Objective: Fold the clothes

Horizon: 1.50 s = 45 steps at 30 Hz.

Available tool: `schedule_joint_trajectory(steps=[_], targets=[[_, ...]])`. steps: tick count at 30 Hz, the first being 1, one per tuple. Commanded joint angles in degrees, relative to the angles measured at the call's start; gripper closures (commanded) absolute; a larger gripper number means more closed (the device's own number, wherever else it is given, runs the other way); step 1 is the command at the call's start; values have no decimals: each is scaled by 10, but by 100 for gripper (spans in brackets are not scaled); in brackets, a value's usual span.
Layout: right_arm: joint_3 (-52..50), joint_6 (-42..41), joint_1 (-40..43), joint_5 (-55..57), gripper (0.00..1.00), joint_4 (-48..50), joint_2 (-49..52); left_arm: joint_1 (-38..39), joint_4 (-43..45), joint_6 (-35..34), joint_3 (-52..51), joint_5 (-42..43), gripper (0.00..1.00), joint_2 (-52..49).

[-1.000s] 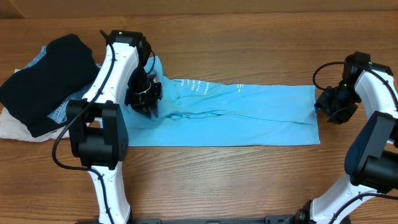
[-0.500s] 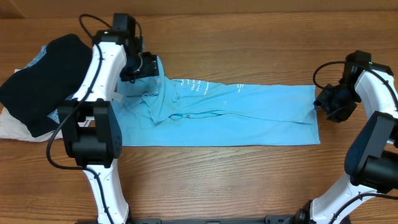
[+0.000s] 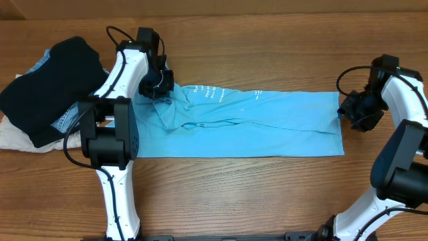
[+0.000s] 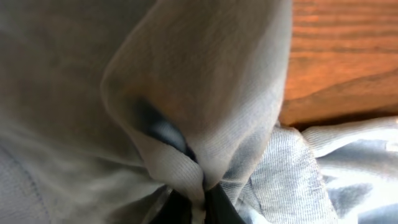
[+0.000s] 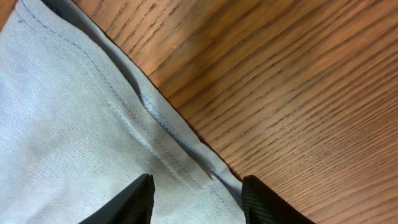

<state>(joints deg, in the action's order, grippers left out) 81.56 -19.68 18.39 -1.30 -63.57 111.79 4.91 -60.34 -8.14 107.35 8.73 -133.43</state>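
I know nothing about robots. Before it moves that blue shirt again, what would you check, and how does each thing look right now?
1. Left gripper shut on T-shirt fabric: ok.
2. Right gripper holding the other end: not ok, jaws open over the hem.
3. T-shirt lying flat: not ok, bunched where it is pinched.
4. T-shirt apart from the garment pile: cannot tell, the left arm hides it.

The left arm (image 3: pixel 120 70) and right arm (image 3: pixel 409 89) have white shells, black joints and looping black cables; the fingers (image 5: pixel 127 202) are black wedges.
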Motion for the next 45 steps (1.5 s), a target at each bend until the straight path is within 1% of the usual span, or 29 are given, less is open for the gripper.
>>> schedule_joint_trajectory(steps=[1, 5, 6, 7, 8, 9, 13, 16, 19, 20, 23, 27, 28, 29, 30, 31, 32, 34, 37, 43, 45], targets=[[3, -3, 3, -3, 51, 3, -11, -8, -23, 5, 22, -3, 92, 13], [3, -3, 3, -3, 51, 3, -11, -18, -50, 5, 45, -3, 84, 38], [3, -3, 3, -5, 51, 3, -11, -19, -55, 5, 49, -3, 71, 44], [3, -3, 3, -9, 51, 3, -11, -19, -57, 5, 51, -3, 62, 48], [3, -3, 3, -14, 51, 5, -11, -19, -58, 5, 51, -4, 48, 50], [3, -3, 3, -14, 51, 5, -11, -19, -63, 5, 51, -3, 45, 50], [3, -3, 3, -14, 51, 5, -11, -19, -83, 12, 49, -9, 42, 46], [3, -3, 3, -14, 51, 7, -11, -15, -89, 27, 45, -21, 45, 43], [3, -3, 3, -14, 51, 7, -11, -6, -82, 35, 27, -22, 55, 43], [3, -3, 3, -14, 51, 7, -11, -4, -78, 35, 19, -28, 56, 43], [3, -3, 3, -14, 51, 7, -11, 2, -73, 46, -6, -29, 58, 43], [3, -3, 3, -14, 51, 7, -11, 9, -70, 59, -12, -29, 57, 43], [3, -3, 3, -14, 51, 7, -11, 11, -69, 63, -12, -30, 59, 43], [3, -3, 3, -14, 51, 7, -11, 12, -69, 69, -12, -32, 65, 43], [3, -3, 3, -14, 51, 6, -11, 11, -69, 69, -12, -35, 73, 43], [3, -3, 3, -17, 51, 6, -11, 11, -70, 68, -12, -44, 88, 43], [3, -3, 3, -18, 51, 6, -11, 11, -73, 64, -11, -49, 96, 43], [3, -3, 3, -18, 51, 6, -11, 10, -84, 62, -3, -55, 96, 45], [3, -3, 3, -18, 51, 6, -11, 9, -118, 19, 24, -100, 96, 56], [3, -3, 3, -18, 51, 5, -11, 7, -177, -11, 42, -107, 96, 76], [3, -3, 3, -18, 51, 5, -11, 7, -169, -9, 42, -103, 95, 76]])
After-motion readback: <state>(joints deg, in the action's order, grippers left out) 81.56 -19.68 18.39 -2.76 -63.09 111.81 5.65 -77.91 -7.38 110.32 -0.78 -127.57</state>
